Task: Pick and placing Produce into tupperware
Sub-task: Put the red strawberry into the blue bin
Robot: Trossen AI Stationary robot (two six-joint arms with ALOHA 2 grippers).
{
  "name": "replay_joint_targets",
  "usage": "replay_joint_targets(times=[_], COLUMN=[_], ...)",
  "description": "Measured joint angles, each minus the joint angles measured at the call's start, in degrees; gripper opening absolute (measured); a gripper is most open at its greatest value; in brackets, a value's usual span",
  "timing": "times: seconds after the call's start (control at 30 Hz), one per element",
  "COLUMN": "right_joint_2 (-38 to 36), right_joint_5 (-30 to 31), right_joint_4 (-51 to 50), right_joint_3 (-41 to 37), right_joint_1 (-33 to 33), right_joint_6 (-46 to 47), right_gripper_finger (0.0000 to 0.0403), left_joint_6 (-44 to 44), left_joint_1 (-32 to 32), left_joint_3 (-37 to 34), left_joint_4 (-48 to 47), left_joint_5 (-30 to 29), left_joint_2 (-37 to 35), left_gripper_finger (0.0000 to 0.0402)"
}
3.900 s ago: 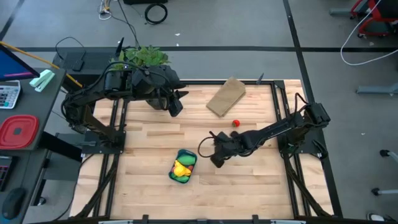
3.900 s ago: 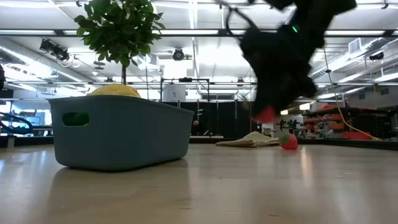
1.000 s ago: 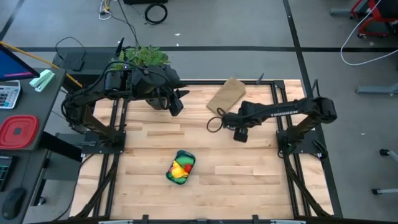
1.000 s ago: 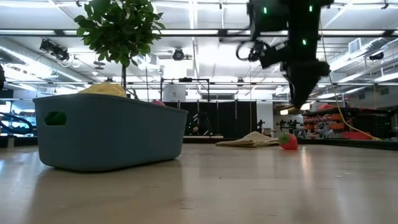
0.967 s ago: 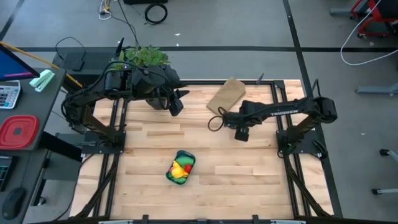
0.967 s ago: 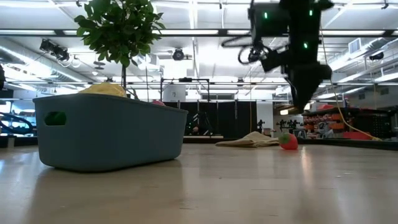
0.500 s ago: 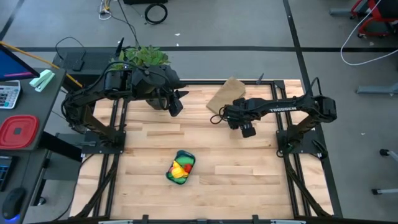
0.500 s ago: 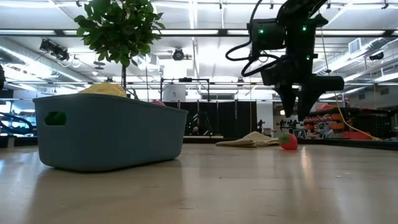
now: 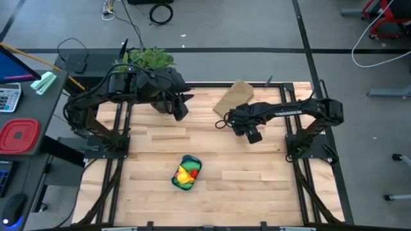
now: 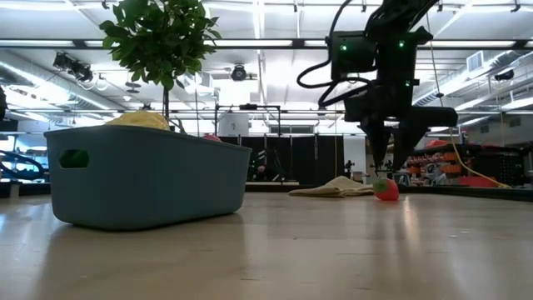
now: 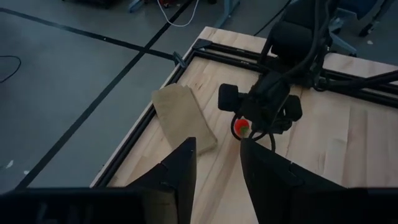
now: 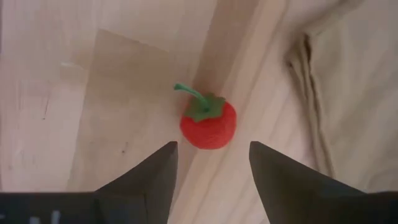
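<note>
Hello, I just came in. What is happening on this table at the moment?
The robot is putting toy produce into a blue tub, which already holds yellow, green and red pieces. The right gripper hangs open just above a small red toy tomato on the wooden table, beside a tan flat bag; it has not gripped it yet. The left gripper waits at the table's far edge near the potted plant, holding nothing.

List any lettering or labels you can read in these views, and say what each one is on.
"TROSSEN": white lettering along the dark forearm of the right arm in the high view, small but just legible.
Nothing readable on the small blue rectangular plastic tub, the small red toy tomato with a green stem or the tan flat bag.
</note>
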Motion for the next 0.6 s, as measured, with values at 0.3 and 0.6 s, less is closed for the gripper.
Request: replay_joint_targets(times=[0.3,0.6], right_joint_2=[1.9,5.3], right_joint_5=[-0.1,1.6], right_joint_4=[0.6,1.1], right_joint_3=[0.0,0.0], right_joint_1=[0.0,0.0], right_joint_6=[-2.1,-1.6], right_gripper_finger=[0.0209,0.0215], left_joint_6=[0.0,0.0], left_joint_1=[0.0,0.0], left_joint_3=[0.0,0.0], left_joint_4=[-0.1,0.0], left_joint_5=[0.0,0.0], left_joint_2=[0.0,0.0], left_gripper_finger=[0.0132,0.0132])
